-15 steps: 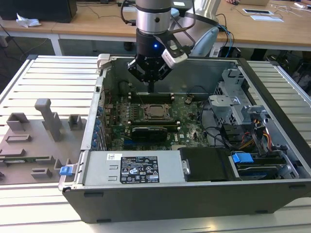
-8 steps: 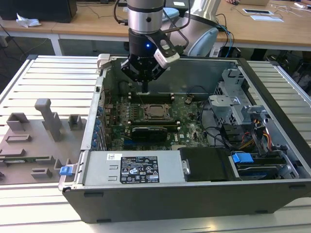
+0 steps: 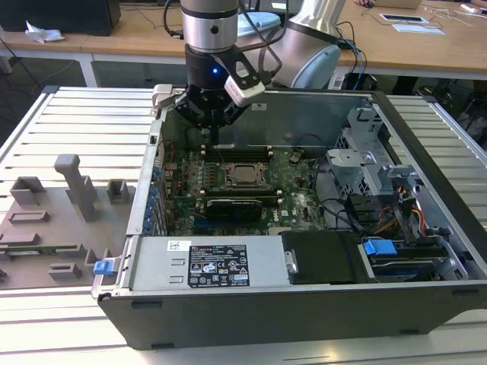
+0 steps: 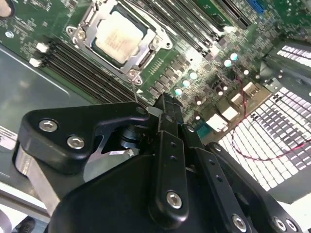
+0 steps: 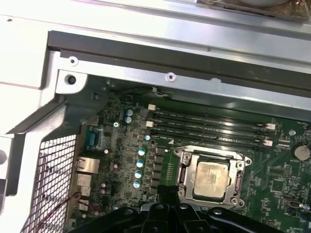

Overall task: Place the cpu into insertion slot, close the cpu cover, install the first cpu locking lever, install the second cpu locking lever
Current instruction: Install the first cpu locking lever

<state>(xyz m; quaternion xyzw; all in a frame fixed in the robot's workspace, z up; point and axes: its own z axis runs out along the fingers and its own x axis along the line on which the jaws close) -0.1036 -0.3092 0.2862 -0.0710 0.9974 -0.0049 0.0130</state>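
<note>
Arm [image 3: 211, 30] vertical over case [image 3: 319, 312], hand [image 3: 212, 139] pointing down near cpu [image 3: 242, 174], fingers [image 4: 167, 114] together.

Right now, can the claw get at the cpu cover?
Likely yes. The claw hangs close beside the cpu cover, which lies flat over the cpu. Nothing stands between them; the memory slots nearby sit low.

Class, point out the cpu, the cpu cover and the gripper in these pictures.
cpu [image 5: 211, 175]: first wrist view, middle of its metal top.
cpu cover [image 5: 184, 171]: first wrist view, a side bar of the frame.
gripper [image 4: 165, 103]: second wrist view, its tip end.
</note>
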